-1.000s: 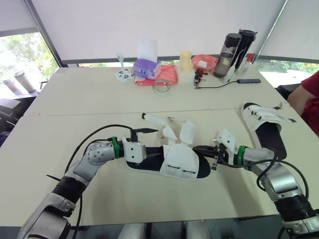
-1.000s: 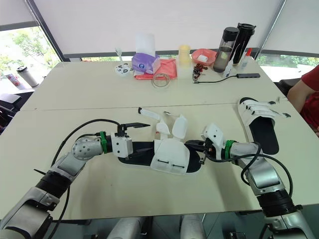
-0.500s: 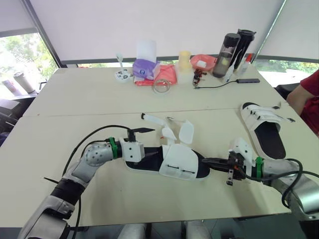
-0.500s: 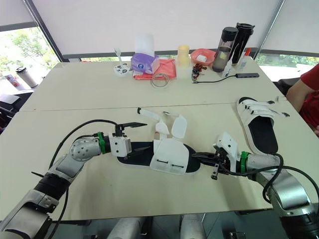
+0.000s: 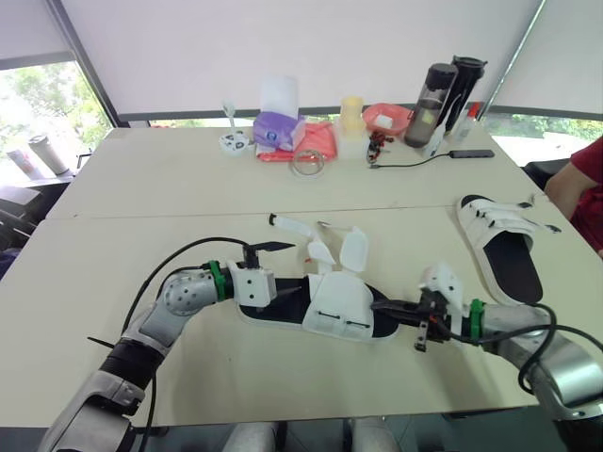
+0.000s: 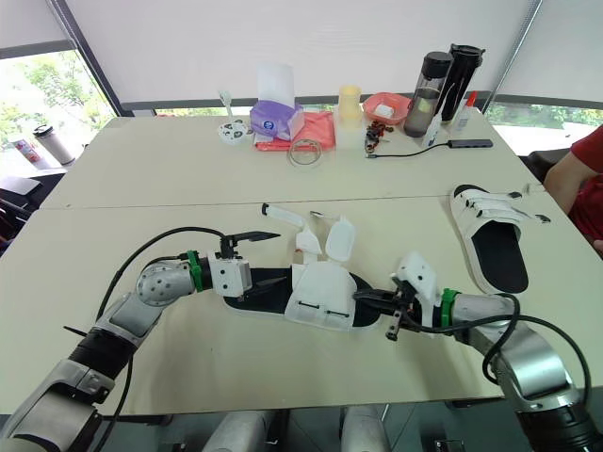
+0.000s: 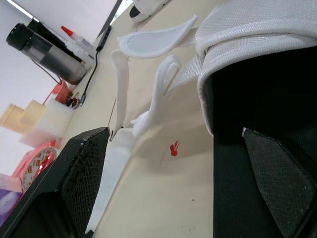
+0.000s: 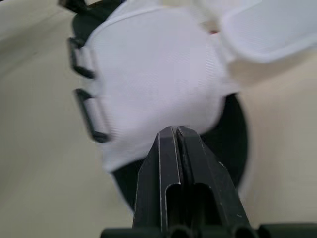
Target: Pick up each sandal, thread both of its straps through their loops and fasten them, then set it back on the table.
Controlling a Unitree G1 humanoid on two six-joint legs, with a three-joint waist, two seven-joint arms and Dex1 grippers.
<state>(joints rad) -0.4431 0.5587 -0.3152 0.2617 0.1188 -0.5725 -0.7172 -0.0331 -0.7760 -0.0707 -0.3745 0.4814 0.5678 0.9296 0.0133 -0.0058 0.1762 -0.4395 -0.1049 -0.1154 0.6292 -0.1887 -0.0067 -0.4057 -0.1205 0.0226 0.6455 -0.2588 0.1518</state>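
Near the front edge of the desk (image 5: 132, 179), about midway along it, the head views show 1 sandal (image 5: 330, 306) lying flat, its 2 straps (image 5: 352, 250) unfastened and standing up. The second sandal (image 5: 505, 247) lies by the right edge. The left gripper (image 5: 276, 271) sits at the heel end, spread wide, and the right gripper (image 5: 381, 305) points at the toe. From the left wrist, the 2 black fingers (image 7: 74, 183) stand far apart and hold nothing, 1 over the black footbed (image 7: 257, 99), the other over bare desk beside the loose straps. From the right wrist, that gripper's 2 fingers are pressed together with nothing between them, tips at the edge of the white upper (image 8: 153, 74), above the toe.
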